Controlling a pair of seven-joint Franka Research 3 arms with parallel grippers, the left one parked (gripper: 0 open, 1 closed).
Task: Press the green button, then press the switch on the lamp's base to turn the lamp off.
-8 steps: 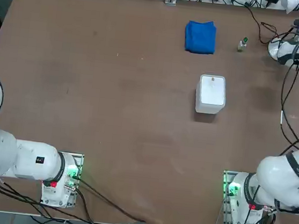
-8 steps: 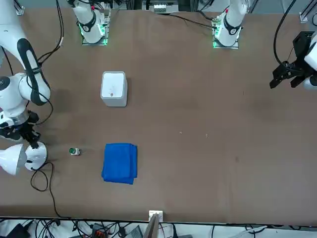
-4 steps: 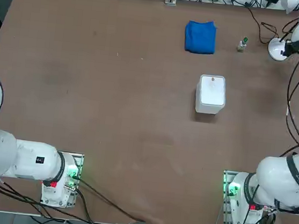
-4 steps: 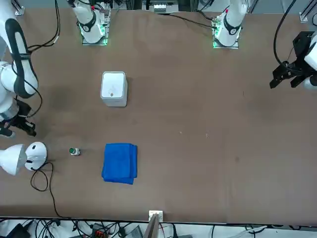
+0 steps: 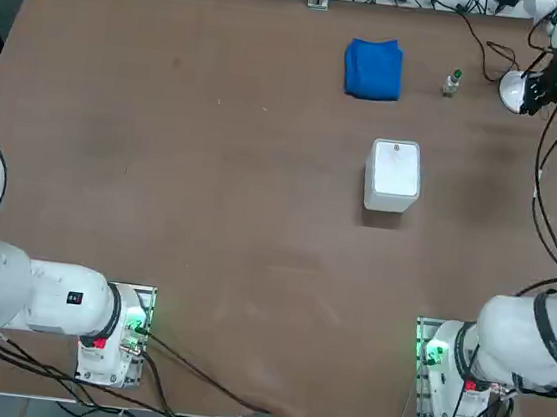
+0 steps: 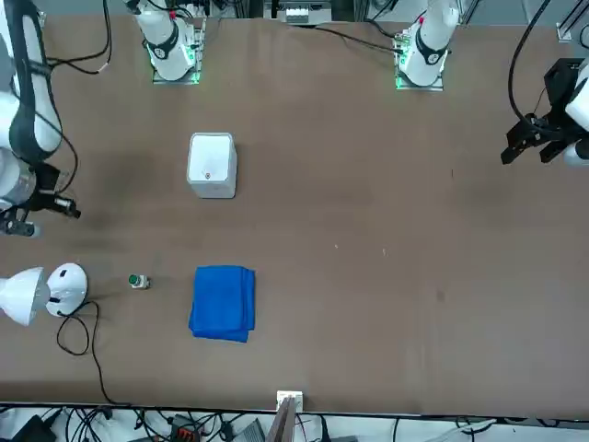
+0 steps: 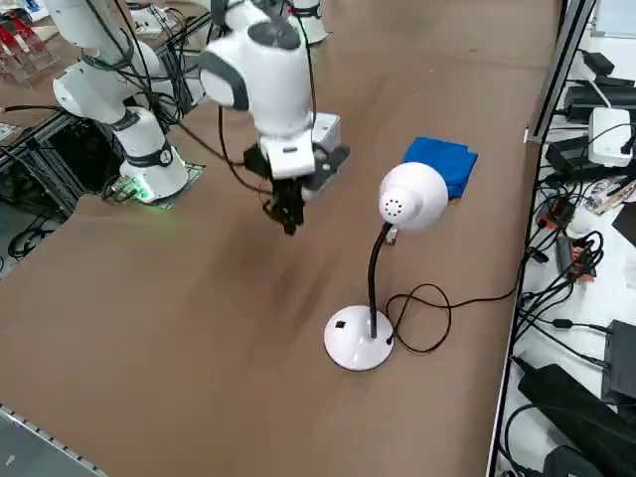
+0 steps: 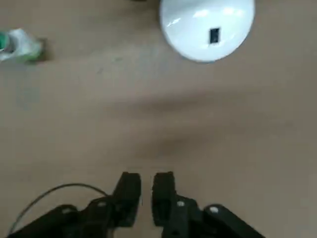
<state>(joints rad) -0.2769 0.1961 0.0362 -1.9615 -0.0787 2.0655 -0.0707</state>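
Right gripper (image 6: 72,211) above lamp's base (image 6: 66,287), apart.

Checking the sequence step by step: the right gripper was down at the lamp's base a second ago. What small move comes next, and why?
Probably keep withdrawing toward the robot. The right gripper, slightly open, has lifted clear of the lamp's base and the switch, touching nothing, so that press looks done; whether the lamp went off is unclear.

Brown table (image 5: 184,157): lamp (image 7: 383,258), cloth (image 5: 373,68), box (image 5: 394,174).
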